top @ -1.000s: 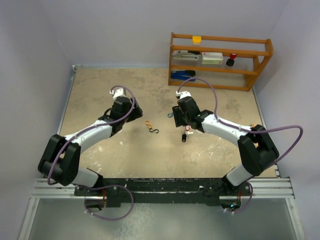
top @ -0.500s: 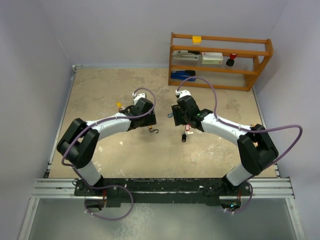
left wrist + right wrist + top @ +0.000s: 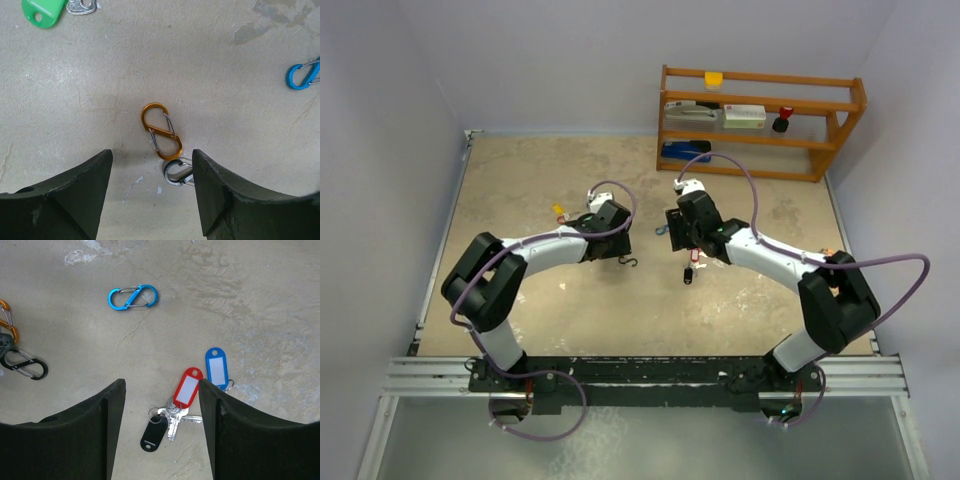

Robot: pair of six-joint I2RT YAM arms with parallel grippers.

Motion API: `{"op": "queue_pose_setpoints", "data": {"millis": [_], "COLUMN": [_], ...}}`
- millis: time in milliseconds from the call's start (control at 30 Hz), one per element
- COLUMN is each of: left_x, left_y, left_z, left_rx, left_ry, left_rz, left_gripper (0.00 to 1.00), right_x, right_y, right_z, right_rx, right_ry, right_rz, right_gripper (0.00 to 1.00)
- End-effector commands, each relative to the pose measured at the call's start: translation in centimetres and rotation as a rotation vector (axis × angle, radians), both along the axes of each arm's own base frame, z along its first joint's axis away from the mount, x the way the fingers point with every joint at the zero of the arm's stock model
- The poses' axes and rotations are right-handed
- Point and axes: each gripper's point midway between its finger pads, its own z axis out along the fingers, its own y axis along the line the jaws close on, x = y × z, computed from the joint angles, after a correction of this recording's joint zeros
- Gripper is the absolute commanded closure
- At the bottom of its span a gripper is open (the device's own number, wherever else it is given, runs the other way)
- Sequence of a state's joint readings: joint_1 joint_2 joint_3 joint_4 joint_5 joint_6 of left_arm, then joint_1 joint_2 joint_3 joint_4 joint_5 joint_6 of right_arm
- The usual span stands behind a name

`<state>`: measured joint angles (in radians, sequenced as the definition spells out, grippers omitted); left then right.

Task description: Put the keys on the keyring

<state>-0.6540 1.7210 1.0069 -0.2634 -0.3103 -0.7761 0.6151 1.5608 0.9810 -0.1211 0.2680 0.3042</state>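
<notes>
Beneath my open right gripper (image 3: 161,440) lies a bunch of keys: a red tag (image 3: 188,387), a black fob (image 3: 154,434) and silver keys (image 3: 172,424) gathered at a small wire keyring (image 3: 152,412), with a blue tag (image 3: 216,367) beside them. My left gripper (image 3: 152,200) is open and empty just short of an orange S-clip (image 3: 161,131) and a black S-clip (image 3: 177,173). A green-tagged key (image 3: 44,10) lies farther off. In the top view a yellow-tagged key (image 3: 559,211) lies left of the left gripper (image 3: 615,243). The right gripper (image 3: 688,245) hovers over the bunch (image 3: 691,270).
A blue S-clip (image 3: 132,297) lies between the two grippers, also seen as the blue clip (image 3: 302,75) at the right of the left wrist view. A wooden shelf (image 3: 760,120) with small items stands at the back right. The two wrists are close together mid-table.
My left arm has swung right, from the left of the table to over the orange and black clips, uncovering the yellow-tagged key. Its jaws have narrowed slightly. The right arm has not moved.
</notes>
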Motion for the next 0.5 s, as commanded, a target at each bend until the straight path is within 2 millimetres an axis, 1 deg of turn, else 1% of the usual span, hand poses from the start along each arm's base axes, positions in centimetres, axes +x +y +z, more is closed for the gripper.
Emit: {"op": "queue_pose_setpoints", "data": {"millis": [0,167,467], "left_x": [1.39,1.70,1.82], "left_y": [-0.64,-0.61,-1.19], "left_z": [1.25,1.51,0.91], "left_rx": [-0.010,-0.013,-0.012], "left_ry": [-0.047,-0.065,-0.072], "left_rz": [0.037,0.064,0.103], "left_gripper": [0.38,0.39,0.42], "right_x": [0.19,0.03,-0.21], "right_y": [-0.10,-0.41,-1.02], "right_z": [1.74,1.85,2.17], "right_rx": [0.048,0.056,0.074], "right_ry": [-0.046,-0.051,-0.066], "right_rz": [-0.017,-0.020,-0.025], "right_gripper": [0.36,0.36,0.36]}}
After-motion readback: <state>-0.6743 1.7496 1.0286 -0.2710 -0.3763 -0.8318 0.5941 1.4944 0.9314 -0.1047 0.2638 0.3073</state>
